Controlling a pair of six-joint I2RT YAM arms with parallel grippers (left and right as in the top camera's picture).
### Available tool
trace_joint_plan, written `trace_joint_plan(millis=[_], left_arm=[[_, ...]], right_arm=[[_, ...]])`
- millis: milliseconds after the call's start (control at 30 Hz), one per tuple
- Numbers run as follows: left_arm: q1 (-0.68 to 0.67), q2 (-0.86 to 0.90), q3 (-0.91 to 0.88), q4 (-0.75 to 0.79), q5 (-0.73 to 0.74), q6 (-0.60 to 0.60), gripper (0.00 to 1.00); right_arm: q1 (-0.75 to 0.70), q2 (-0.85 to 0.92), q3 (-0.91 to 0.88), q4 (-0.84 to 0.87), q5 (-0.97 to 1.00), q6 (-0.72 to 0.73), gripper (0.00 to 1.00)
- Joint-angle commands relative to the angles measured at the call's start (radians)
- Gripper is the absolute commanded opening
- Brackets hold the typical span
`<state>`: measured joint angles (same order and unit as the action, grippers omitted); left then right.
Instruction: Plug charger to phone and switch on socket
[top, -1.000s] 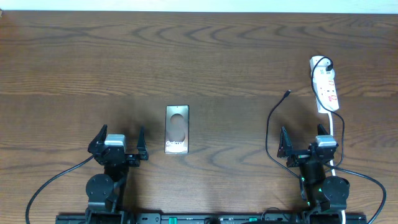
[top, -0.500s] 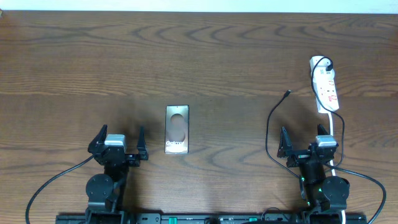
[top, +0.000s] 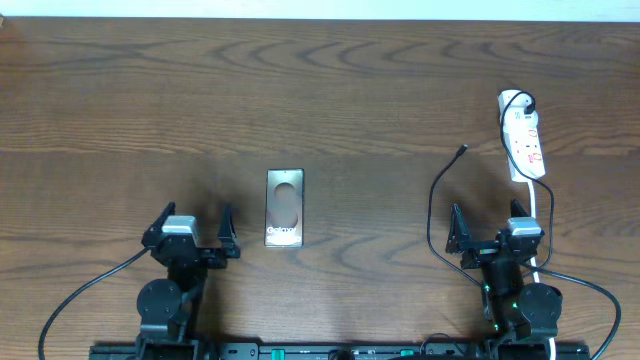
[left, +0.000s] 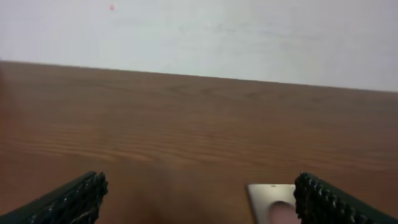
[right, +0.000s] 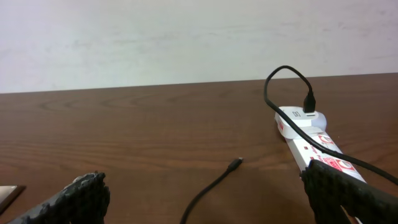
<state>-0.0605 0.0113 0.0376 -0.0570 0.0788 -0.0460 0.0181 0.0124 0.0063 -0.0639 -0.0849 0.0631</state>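
The left gripper (top: 195, 220) sits a touch lower and further left in the overhead view than in the 2 earlier pictures. Its pale wrist block (top: 176, 226) lies closer to the left finger than to the right one, so the head looks slightly turned. The shift is small.

**Wood, Gloss and Plastic**

The table (top: 330, 100) is dark grained wood, smooth with a soft sheen; the phone (top: 284, 207) is glossy bronze-brown; the socket (top: 525, 142) looks smooth white plastic; the charger (top: 434, 193) is matt black; the finger pads (left: 78, 198) are black, rough-textured.
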Motion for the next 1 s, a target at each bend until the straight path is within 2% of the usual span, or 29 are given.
trace_joint_plan(millis=[0, 133, 367, 767, 967], left_arm=[[0.005, 0.018, 0.058, -0.039, 0.089, -0.143, 0.98], [0.005, 0.094, 0.161, -0.167, 0.154, -0.163, 0.98], [0.005, 0.283, 0.371, -0.288, 0.175, -0.162, 0.98], [-0.05, 0.72, 0.811, -0.56, 0.171, -0.142, 0.98], [-0.154, 0.938, 0.98, -0.672, 0.008, -0.139, 0.98]], right_arm=[[0.002, -0.006, -0.001, -0.004, 0.004, -0.013, 0.99], [0.002, -0.006, -0.001, -0.004, 0.004, -0.013, 0.99], [0.002, -0.006, -0.001, -0.004, 0.004, -0.013, 0.99], [0.002, -0.006, -0.001, -0.004, 0.004, -0.013, 0.99], [0.002, -0.006, -0.001, -0.004, 0.004, -0.013, 0.99]])
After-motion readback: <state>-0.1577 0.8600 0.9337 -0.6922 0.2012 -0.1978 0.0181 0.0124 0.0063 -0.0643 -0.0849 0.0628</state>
